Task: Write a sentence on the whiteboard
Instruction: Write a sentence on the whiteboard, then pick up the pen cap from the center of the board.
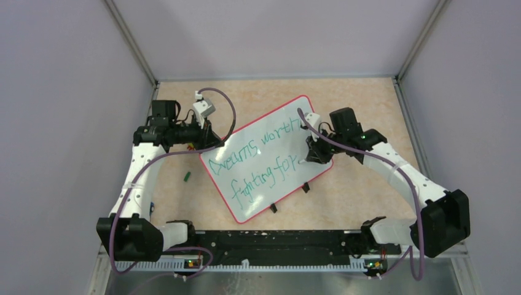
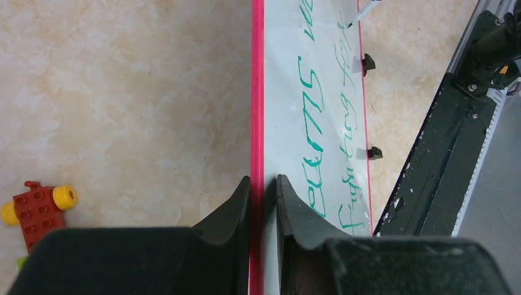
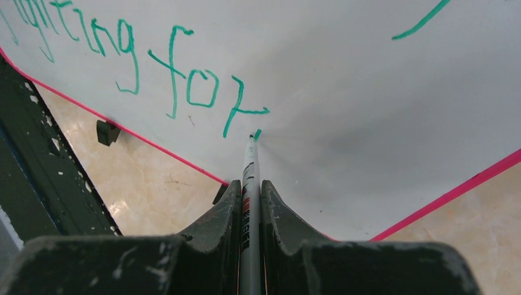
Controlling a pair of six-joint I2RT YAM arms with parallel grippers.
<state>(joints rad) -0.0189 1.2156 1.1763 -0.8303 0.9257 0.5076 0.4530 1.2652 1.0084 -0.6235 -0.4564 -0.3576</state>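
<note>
Sentence [image 1: 264, 161]: green marker lettering in two lines, which we read as "Dreams worth" over "fighting for". All four words are legible in the overhead view. The last stroke of the "r" in "for" is complete in the right wrist view.

Whiteboard [image 3: 368, 110]: stands at a slant on the desk [image 1: 368, 104] between the two arms, turned diagonally. Its red rim runs all round, and small black feet [image 2: 368, 61] show along the near edge.

Marker [image 3: 250, 157]: the green tip sits just right of the "r", below its crossbar. We cannot tell whether it touches the surface or hangs just off it. A small green fleck shows at the tip, either the nib itself or the start of a full stop.

Right jaws: closed on the marker barrel, which points up toward the writing.

Left jaws: clamped across the whiteboard's red rim at its far-left edge, one finger on each face, steadying it.

Progress, our judgement: the wording looks finished. At most a closing full stop is left, then lifting the marker clear and letting go of the rim.

Elsewhere on the desk: a red toy brick with yellow wheels [image 2: 37, 206] just left of the left jaws, and a small green object [image 1: 186, 177] near the whiteboard's left corner. Neither touches the whiteboard.
</note>
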